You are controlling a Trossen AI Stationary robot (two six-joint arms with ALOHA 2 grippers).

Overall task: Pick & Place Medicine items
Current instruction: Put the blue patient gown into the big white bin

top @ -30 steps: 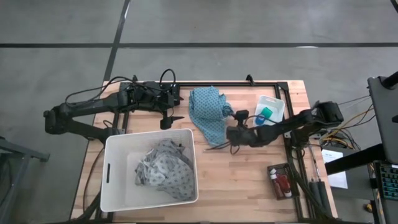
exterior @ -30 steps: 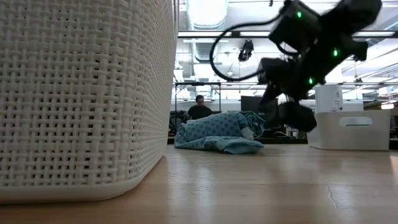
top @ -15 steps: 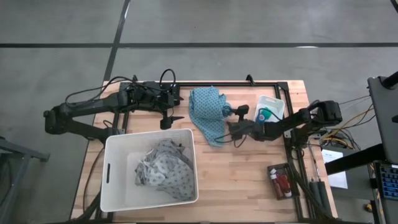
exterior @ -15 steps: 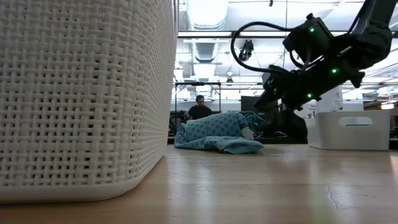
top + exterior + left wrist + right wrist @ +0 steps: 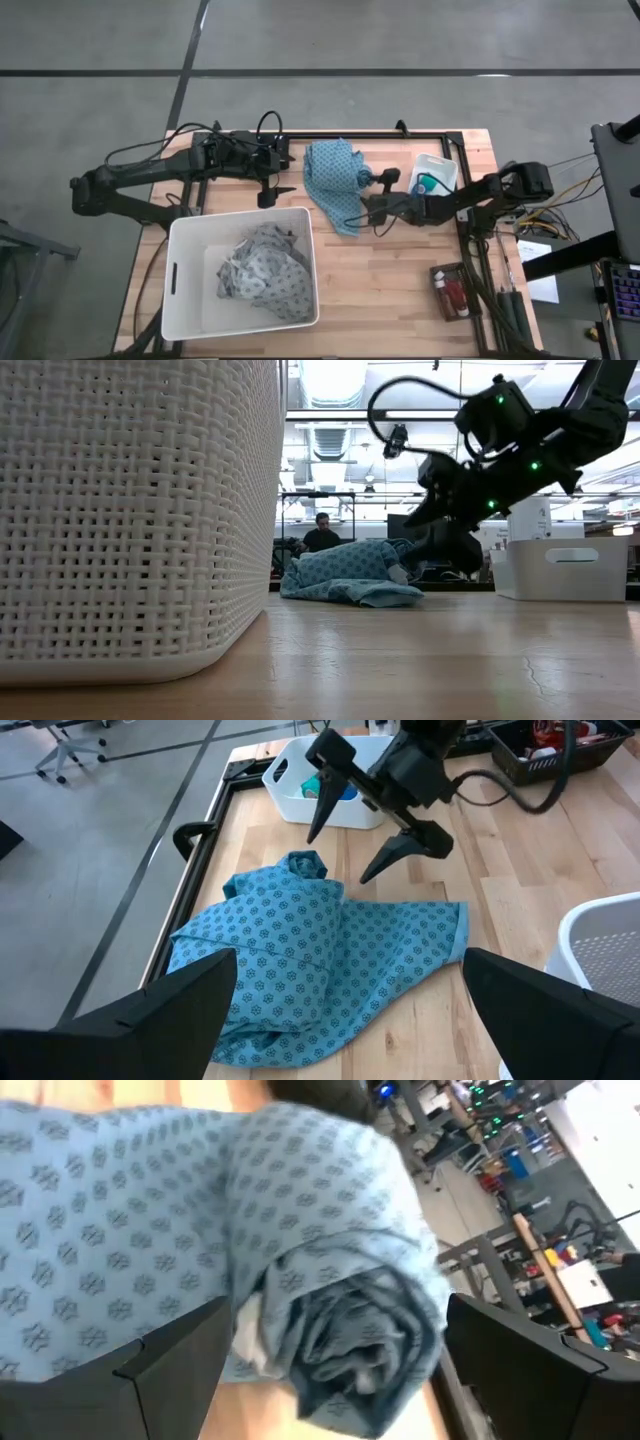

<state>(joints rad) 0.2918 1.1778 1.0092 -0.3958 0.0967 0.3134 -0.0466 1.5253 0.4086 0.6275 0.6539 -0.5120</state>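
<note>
We are waiting with our left gripper spread near the table's far edge, beside the white woven basket holding a grey patterned cloth. We are hovering our right gripper, fingers spread and empty, against the rumpled blue patterned cloth. The teal-green round roll is sitting in the small white bin; the red bottles are lying in the dark tray at the right edge. Placing seems only begun.
</note>
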